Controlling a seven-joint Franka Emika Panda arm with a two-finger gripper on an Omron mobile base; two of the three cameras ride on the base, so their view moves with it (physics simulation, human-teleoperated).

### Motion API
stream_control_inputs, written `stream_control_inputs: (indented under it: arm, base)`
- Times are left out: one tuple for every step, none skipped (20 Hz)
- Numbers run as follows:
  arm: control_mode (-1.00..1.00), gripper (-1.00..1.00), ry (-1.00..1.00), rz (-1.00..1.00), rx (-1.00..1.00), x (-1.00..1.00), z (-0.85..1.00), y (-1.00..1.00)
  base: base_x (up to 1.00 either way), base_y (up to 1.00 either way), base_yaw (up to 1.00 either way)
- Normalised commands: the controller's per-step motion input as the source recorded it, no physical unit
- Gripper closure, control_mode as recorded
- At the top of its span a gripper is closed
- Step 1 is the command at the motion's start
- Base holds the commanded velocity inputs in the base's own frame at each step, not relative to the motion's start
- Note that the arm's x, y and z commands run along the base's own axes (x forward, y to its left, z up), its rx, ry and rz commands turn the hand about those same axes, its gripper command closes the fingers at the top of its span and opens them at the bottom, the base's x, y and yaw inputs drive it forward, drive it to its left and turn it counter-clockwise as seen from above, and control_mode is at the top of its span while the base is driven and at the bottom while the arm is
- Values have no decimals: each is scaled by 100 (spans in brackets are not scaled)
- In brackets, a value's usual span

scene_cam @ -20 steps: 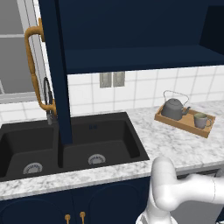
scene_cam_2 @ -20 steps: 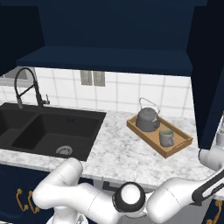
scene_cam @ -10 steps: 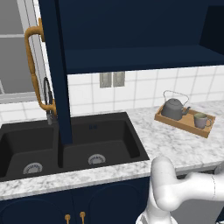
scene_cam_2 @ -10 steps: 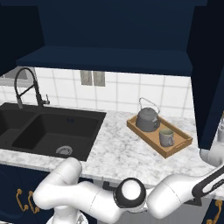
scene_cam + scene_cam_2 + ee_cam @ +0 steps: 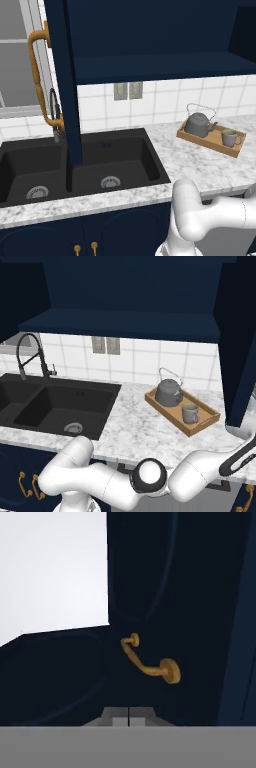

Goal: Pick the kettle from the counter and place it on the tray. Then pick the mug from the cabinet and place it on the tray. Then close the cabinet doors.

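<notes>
While both doors stood open, kettle [image 5: 168,392] and mug [image 5: 190,413] seen upright on tray [image 5: 161,405], mug just beside kettle on the side nearer the tray's right end. Tray set on counter [image 5: 135,428], right of sink [image 5: 55,405], below cabinet [image 5: 120,324]. Same grouping shown from the left: kettle [image 5: 198,124], mug [image 5: 230,137], tray [image 5: 192,138], counter [image 5: 200,167].

Left door [image 5: 64,80] turned edge-on toward the camera, hanging in front of sink [image 5: 115,165], its brass handle [image 5: 39,75] facing left; tap [image 5: 55,116] partly hidden behind that handle. Right door [image 5: 239,341] swung out at the right edge, over the counter's end.

Arm bent low and reaching right, wrist near the right door's lower edge. Curved brass handle [image 5: 149,660] centred on a dark navy panel [image 5: 150,587] close ahead of the hand camera. Fingertips [image 5: 128,718] pressed together at the bottom of the hand view, no gap between them, nothing held.
</notes>
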Motion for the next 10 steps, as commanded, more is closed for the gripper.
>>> stream_control_inputs:
  arm:
    - [-100, 100, -13, 19, 0, 0, 29, 50]
    - [-100, 100, -13, 18, 0, 0, 25, 51]
    - [-100, 100, -15, 17, 0, 0, 32, 49]
    - [-100, 100, -15, 17, 0, 0, 33, 47]
    - [-100, 100, -14, 15, 0, 0, 34, 44]
    - [-100, 100, -12, 12, 0, 0, 33, 41]
    - [-100, 100, -11, 10, -1, -4, 31, 42]
    - [-100, 100, -10, 7, -2, -9, 31, 40]
    - [-100, 100, -8, 5, -3, -17, 33, 36]
    - [-100, 100, -7, 3, -3, -22, 34, 31]
  base:
    - [0, 0, 0]
    - [0, 0, 0]
    - [0, 0, 0]
    - [0, 0, 0]
    - [0, 0, 0]
    - [0, 0, 0]
    - [0, 0, 0]
    - [0, 0, 0]
    - [0, 0, 0]
    - [0, 0, 0]
